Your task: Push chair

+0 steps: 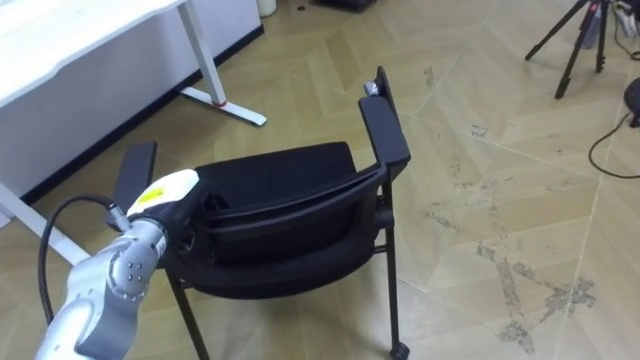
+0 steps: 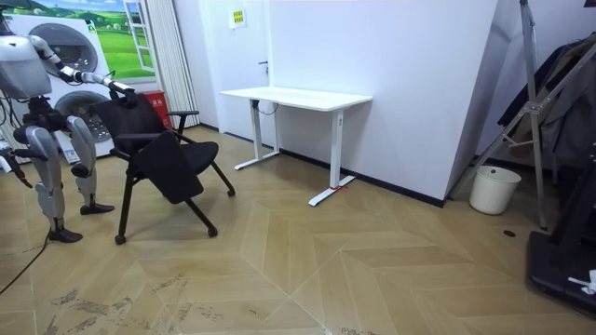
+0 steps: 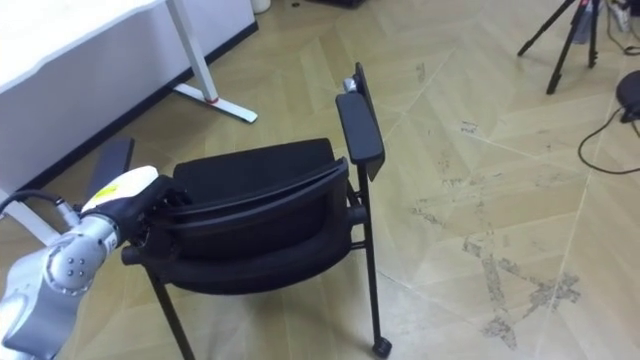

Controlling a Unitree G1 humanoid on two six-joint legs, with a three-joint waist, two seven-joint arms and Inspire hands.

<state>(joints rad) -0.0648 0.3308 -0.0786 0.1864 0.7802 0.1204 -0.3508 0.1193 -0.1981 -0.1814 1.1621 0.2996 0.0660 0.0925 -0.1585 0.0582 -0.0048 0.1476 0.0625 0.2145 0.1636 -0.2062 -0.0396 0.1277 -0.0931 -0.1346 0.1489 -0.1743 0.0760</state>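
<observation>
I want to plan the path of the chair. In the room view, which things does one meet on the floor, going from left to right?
chair → desk → bucket

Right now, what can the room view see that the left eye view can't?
The room view takes in the robot standing behind the chair, a white bucket by the wall and a washing machine behind the robot. The left eye view looks down from close up: the left hand at the chair's backrest, a tripod and scuff marks on the floor. Both share the black chair and the white desk.
</observation>
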